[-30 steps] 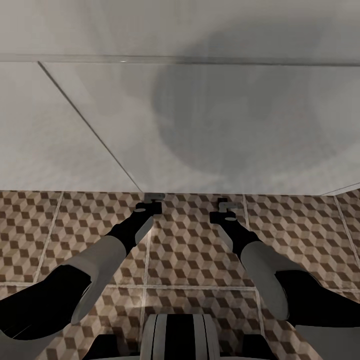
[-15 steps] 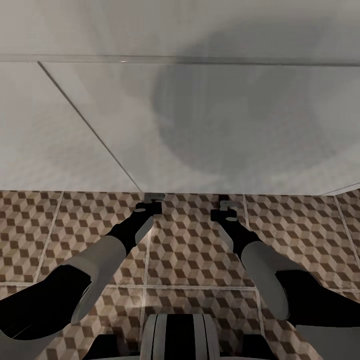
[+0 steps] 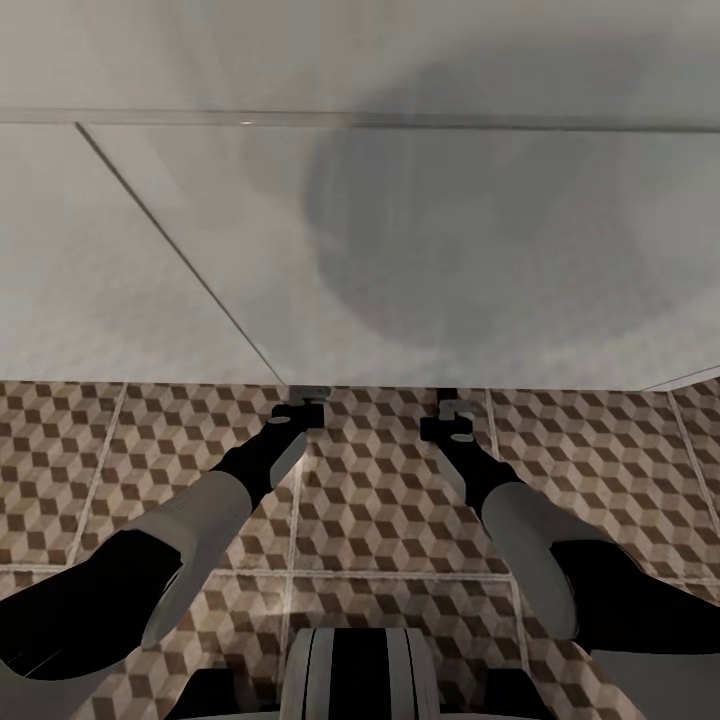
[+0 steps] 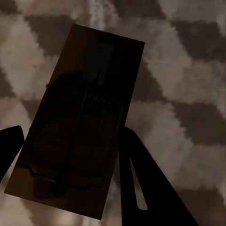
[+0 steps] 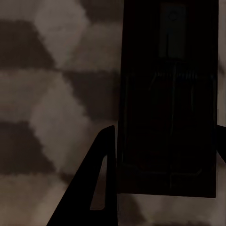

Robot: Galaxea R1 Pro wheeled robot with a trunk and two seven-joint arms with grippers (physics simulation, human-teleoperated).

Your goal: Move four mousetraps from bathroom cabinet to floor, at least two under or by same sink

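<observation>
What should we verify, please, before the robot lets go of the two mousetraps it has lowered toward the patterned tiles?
1. Left gripper straddles a mousetrap: ok.
2. Right gripper straddles the second mousetrap: ok.
3. Cube-pattern floor lies beneath both traps: ok.
4. Traps already resting on the tiles: cannot tell.
5. The white unit ahead is the sink vanity: cannot tell.
6. Both arms apart from each other: ok.

Bathroom, prob. in a home: bathroom floor w/ brown-beige-white cube-pattern tiles + pale grout across lower frame; big smooth white fixture filling upper frame, exact type unclear.
</observation>
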